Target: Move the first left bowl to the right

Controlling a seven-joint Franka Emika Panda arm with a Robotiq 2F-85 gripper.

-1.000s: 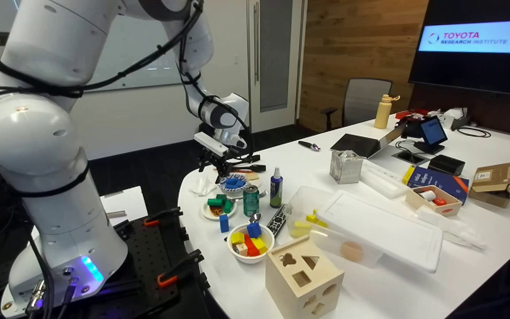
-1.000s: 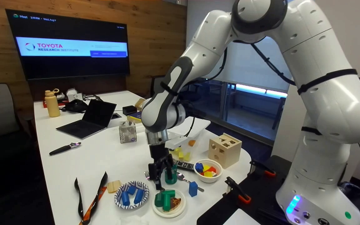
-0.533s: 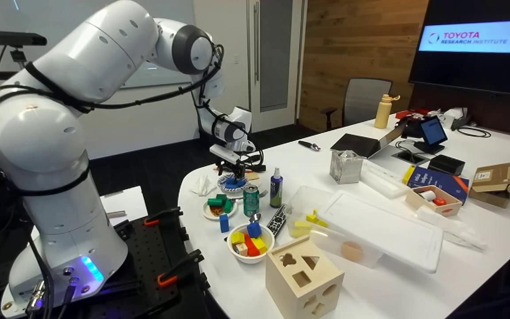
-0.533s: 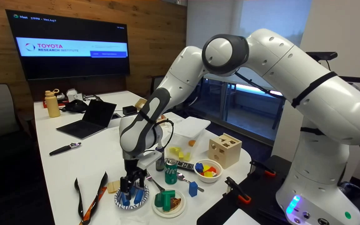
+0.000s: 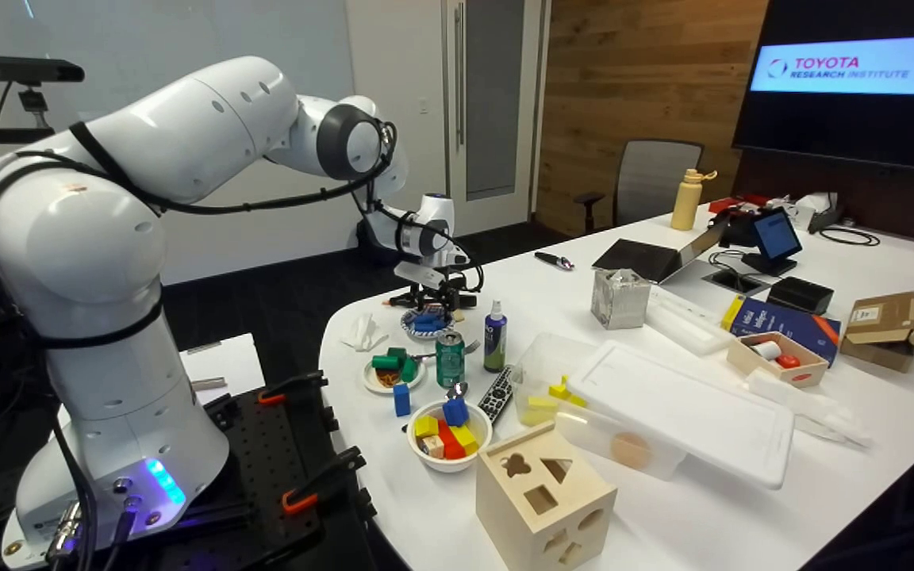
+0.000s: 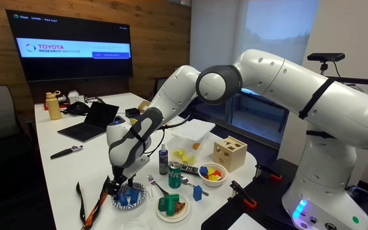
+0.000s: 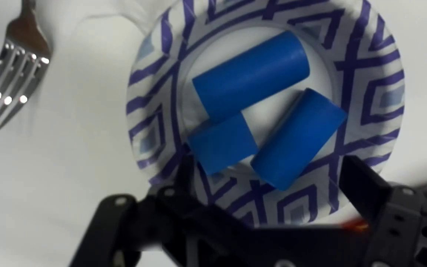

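Patterned bowl is being nudged toward the table's left edge; gripper is being held spread, grasping nothing; rightward transfer is presumably still being awaited.

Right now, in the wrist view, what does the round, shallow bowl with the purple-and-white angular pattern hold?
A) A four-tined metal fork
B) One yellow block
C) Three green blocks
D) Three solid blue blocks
D: three solid blue blocks lie inside the patterned bowl, while the metal fork lies outside it on the white table.
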